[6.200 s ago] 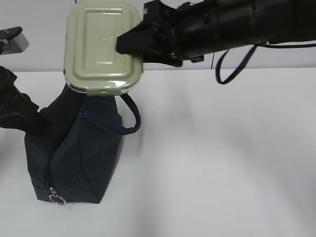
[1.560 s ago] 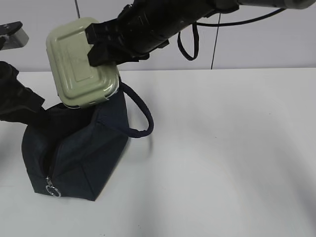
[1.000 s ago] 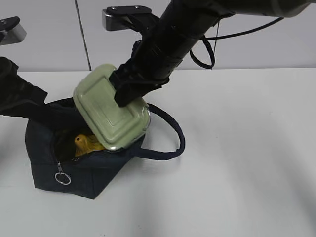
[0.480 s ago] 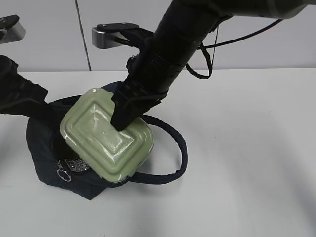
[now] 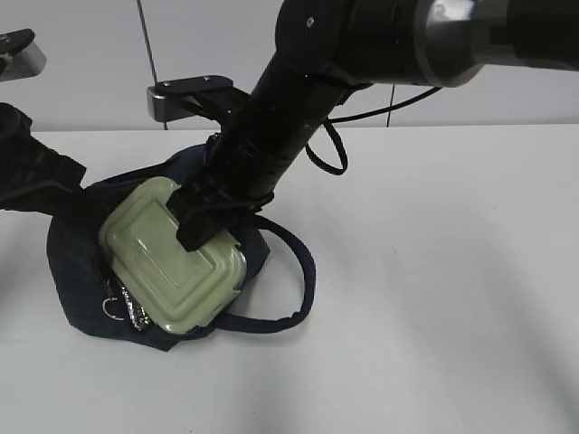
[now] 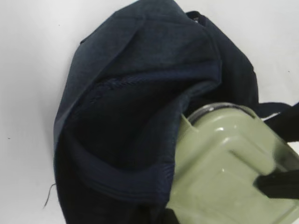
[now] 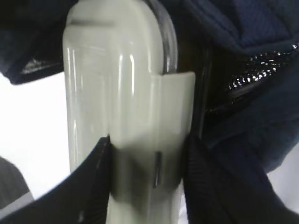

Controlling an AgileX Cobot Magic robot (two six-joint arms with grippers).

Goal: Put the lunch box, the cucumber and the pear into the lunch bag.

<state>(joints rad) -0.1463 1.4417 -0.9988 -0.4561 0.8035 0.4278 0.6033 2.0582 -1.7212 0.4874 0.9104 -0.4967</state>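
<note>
Lunch box [image 5: 172, 256] lower, between right gripper [image 5: 210, 220] jaws

No text, label, brand or number can be read in any view. The pale sage-green lunch box lid [image 5: 172, 258] is plain.

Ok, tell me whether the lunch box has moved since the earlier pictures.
Yes. The lunch box, clamped in the right claw, has come down from above the lunch bag into its open mouth, now near table level.

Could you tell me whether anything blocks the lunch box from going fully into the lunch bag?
Nothing visible does. The lunch box, gripped by the right end effector, is already partway into the lunch bag's open mouth; the bag's interior beneath it is hidden.
</note>
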